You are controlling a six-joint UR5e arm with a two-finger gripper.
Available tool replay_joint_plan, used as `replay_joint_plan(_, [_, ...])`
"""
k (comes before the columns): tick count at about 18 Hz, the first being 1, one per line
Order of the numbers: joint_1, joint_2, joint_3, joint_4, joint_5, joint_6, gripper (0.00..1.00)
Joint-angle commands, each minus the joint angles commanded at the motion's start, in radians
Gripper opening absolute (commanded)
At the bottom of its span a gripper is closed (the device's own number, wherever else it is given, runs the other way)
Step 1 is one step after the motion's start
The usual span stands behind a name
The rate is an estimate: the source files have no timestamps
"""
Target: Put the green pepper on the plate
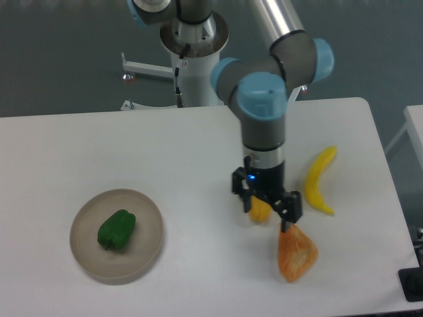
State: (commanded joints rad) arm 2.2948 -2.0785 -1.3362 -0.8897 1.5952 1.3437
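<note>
Fingers (289,210) look spread, nothing between them as far as I can tell; the gripper (268,205) hangs pointing down over the right part of the table (198,145), high above a yellow-orange item (260,211) partly hidden behind it, probably the yellow pepper.

Camera view, only one: the green pepper (117,230) lies on the plate (149,247), slightly left of centre, fully inside the rim. Plate sits front-left, well apart from the gripper.

Judgement: task goal looks met, pepper rests flat and stable, so open fingers make sense.

Banana (320,179) right of the gripper, orange crinkled piece (296,254) just below it. Both well below the fingers; a low move could knock them.
</note>
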Motion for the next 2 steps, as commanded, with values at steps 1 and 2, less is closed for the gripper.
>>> replay_joint_plan(1, [0.000,-0.002,0.000,0.002,0.000,0.003,1.00])
replay_joint_plan(2, [0.000,-0.003,0.002,0.000,0.000,0.003,1.00])
